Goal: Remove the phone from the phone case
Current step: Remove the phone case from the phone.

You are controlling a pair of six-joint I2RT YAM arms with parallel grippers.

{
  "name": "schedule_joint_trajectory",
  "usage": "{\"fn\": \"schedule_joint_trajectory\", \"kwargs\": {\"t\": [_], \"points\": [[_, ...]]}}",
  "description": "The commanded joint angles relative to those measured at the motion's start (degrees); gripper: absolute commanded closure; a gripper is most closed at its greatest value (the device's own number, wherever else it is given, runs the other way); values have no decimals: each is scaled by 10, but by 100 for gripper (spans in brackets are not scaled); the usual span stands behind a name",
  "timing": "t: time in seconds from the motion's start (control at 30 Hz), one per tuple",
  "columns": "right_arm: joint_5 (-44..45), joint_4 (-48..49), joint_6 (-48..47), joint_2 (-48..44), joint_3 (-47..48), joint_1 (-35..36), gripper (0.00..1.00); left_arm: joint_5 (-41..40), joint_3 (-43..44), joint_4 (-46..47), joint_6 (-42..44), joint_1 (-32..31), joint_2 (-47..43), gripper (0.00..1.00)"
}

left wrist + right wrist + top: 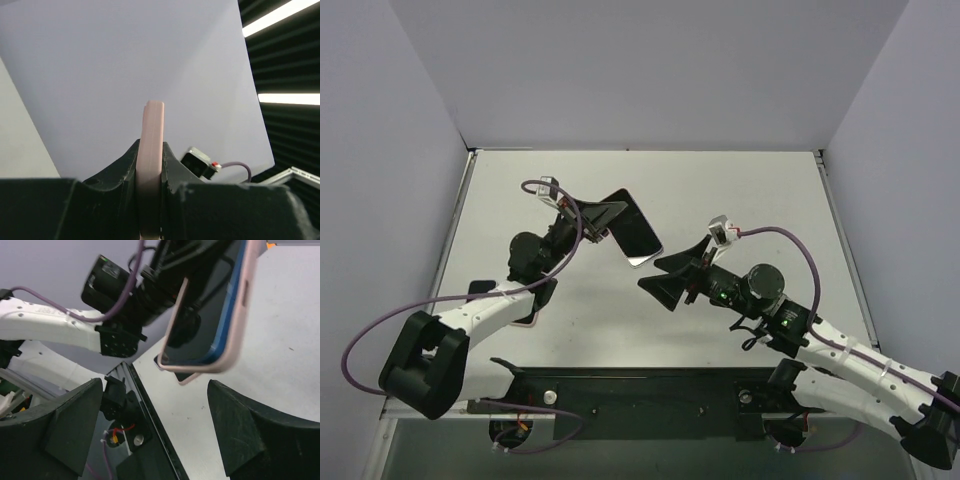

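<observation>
Mid-frame in top view, above worktop, left hand pinches pink phone case edgewise, blue phone inside, screen toward right hand. Right hand spread, just lower right, touching nothing. Advice: catch case corner lip, peel slowly; left pinch must be firm, else drop.

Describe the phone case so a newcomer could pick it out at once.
Start at the pale table seen from above and follow the left arm to the left claw, held above the tabletop. Clamped there is the phone case, a slim pink shell around a dark-screened phone. Its pink rim sets it apart from the black claw gripping it and the open right claw nearby.
</observation>
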Motion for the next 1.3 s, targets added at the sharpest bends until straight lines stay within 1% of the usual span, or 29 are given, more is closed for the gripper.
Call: {"fn": "schedule_joint_trajectory", "kwargs": {"t": [0.0, 0.03, 0.1, 0.17, 0.3, 0.43, 0.47, 0.67, 0.83, 0.9, 0.97, 1.0, 1.03, 1.07, 1.2, 1.23, 1.27], "points": [[7, 160, 51, 34, 15, 13, 23, -97, -4, 159, -64, -20, 7, 100], [7, 177, 58, 44, 15, 13, 30, -98, 0, 150, -57, -24, 7, 100], [5, 192, 62, 47, 5, 14, 38, -104, 6, 139, -46, -41, 4, 100], [10, 197, 64, 42, -4, 15, 41, -112, 7, 124, -38, -56, 1, 100], [26, 203, 69, 33, -13, 15, 43, -127, -1, 130, -31, -74, 3, 100], [31, 202, 73, 33, -14, 16, 50, -136, -1, 152, -40, -82, 14, 100], [22, 205, 72, 37, -13, 16, 53, -137, 1, 156, -42, -82, 16, 100], [-8, 223, 67, 46, -20, 16, 62, -139, 8, 146, -41, -90, 11, 100], [-33, 237, 66, 52, -27, 16, 66, -136, 5, 137, -35, -90, -4, 100], [-34, 239, 67, 53, -25, 16, 73, -134, 4, 133, -36, -90, -4, 100], [-49, 239, 64, 57, -22, 16, 77, -134, 0, 135, -41, -90, -7, 100], [-50, 238, 58, 59, -21, 16, 80, -133, 1, 133, -43, -90, -10, 100], [-53, 233, 52, 59, -21, 16, 92, -128, 5, 121, -55, -90, -10, 100], [-54, 227, 36, 59, -18, 16, 100, -120, 8, 116, -63, -89, -12, 100], [-60, 195, -36, 57, -11, 14, 100, -82, 29, 74, -113, -90, -21, 100], [-62, 173, -83, 56, -7, 15, 100, -74, 33, 59, -139, -89, -22, 100], [-63, 161, -108, 57, -5, 14, 100, -63, 33, 58, -152, -89, -20, 100]]}}
